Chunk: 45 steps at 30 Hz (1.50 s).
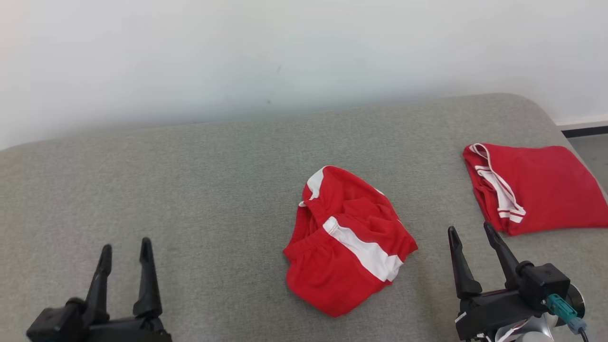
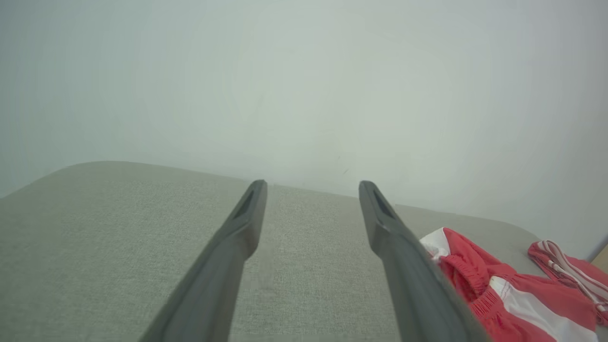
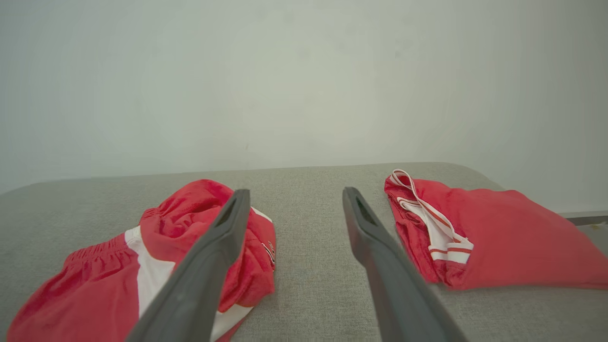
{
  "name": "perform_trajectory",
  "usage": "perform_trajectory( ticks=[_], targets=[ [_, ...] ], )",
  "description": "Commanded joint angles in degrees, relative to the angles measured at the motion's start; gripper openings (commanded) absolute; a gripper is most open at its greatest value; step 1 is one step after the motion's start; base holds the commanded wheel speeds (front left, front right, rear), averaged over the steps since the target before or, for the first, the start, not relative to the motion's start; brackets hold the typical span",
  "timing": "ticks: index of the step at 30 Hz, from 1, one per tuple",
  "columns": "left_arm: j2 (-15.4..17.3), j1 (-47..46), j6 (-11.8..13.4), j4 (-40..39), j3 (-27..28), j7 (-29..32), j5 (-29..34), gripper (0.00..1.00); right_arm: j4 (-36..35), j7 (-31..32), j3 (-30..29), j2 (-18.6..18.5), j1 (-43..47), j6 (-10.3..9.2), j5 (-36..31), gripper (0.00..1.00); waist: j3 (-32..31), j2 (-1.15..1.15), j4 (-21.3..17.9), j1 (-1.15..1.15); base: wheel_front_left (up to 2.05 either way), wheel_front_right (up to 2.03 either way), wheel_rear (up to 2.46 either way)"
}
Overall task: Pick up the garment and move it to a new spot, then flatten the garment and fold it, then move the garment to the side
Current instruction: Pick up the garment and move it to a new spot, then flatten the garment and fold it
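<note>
The left gripper (image 1: 126, 243) sits at the near left with its two long dark fingers spread wide. Nothing lies between them and nothing touches them. The right gripper (image 1: 470, 227) sits at the near right, its fingers also spread and empty, with its tips pointing into the bare strip between two red cloths.

The crumpled garment (image 1: 349, 242) lies a little right of the middle of the grey surface (image 1: 190, 190), near the right gripper on its left side and well apart from the left one. It is thin red cloth bunched into a soft rounded heap, with a gathered elastic waistband and a broad white band across it. The folded garment (image 1: 536, 187) lies flat at the far right, beyond the right gripper's tips. It is roughly rectangular and red, with white trim carrying thin red stripes along its left side. Its right edge comes close to the edge of the surface.

The surface is padded and covered in coarse grey weave, with rounded corners. Its back edge meets a plain pale wall (image 1: 285, 47). The whole left half is bare, leaving wide room between the left gripper and the crumpled garment. At the right the corner curves away to a strip of floor (image 1: 591, 152).
</note>
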Motion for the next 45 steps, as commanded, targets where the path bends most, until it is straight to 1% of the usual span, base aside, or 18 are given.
perform_trajectory(
  ticks=[1, 6, 13, 27, 45],
  targets=[
    [-0.43, 0.72, -0.35, -0.42, 0.69, -0.06, 0.51, 1.00, 0.05, -0.24, -0.19, 0.16, 0.33, -0.16, 0.10, 1.00, -0.16, 0.00, 0.65, 0.01, 0.00, 0.00, 0.00],
    [-1.94, 3.39, -2.74, -0.72, 3.70, -0.08, 3.84, 1.00, 1.33, -0.23, -0.39, 0.51, 0.41, -0.16, 0.12, 1.00, -0.35, 0.00, 1.20, 0.01, 0.00, 0.00, 0.00],
    [-3.26, 5.90, -4.78, -0.26, 5.82, -0.09, 6.42, 1.00, 1.97, -0.24, -0.44, 0.77, 0.85, -0.16, 0.08, 1.00, -0.83, 0.00, 1.37, 0.01, 0.00, 0.00, 0.00],
    [-3.99, 6.22, -6.15, -0.50, 5.79, -0.09, 8.26, 1.00, 1.06, -0.24, -0.65, 1.19, 1.47, -0.16, -0.21, 1.00, -0.96, 0.00, 1.26, 0.01, 0.00, 0.00, 0.00],
    [-4.04, 5.67, -5.59, 0.28, 3.68, -0.10, 8.24, 1.00, 1.46, -0.24, -0.19, 1.80, 0.85, -0.16, -0.31, 1.00, -0.36, 0.00, 0.88, 0.01, 0.00, 0.00, 0.00]
  ],
)
